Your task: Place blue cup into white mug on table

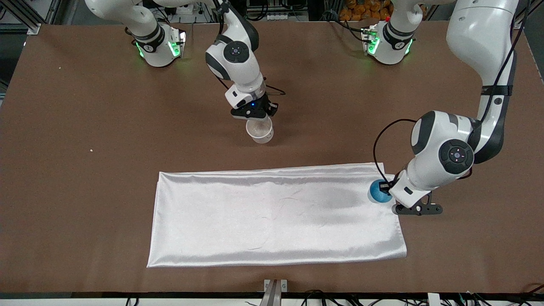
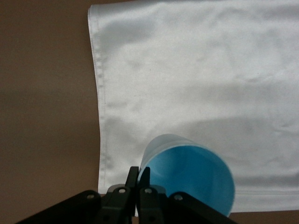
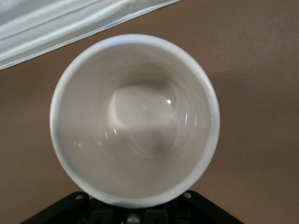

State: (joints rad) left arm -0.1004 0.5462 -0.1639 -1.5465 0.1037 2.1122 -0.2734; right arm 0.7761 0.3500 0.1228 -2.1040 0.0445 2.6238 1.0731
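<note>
The blue cup [image 1: 376, 191] hangs in my left gripper [image 1: 385, 189] over the corner of the white cloth at the left arm's end. In the left wrist view the gripper [image 2: 141, 176] is shut on the cup's [image 2: 191, 179] rim, one finger inside and one outside. The white mug [image 1: 260, 131] is at my right gripper [image 1: 255, 116], over the brown table [image 1: 85, 170] farther from the front camera than the cloth. In the right wrist view the mug's open mouth [image 3: 135, 116] fills the frame. Its handle and the gripper's fingers are hidden under the rim.
A shiny white folded cloth [image 1: 272, 216] lies across the middle of the table and shows in both wrist views [image 2: 196, 70] [image 3: 46, 23]. Both arm bases stand along the table's edge farthest from the front camera.
</note>
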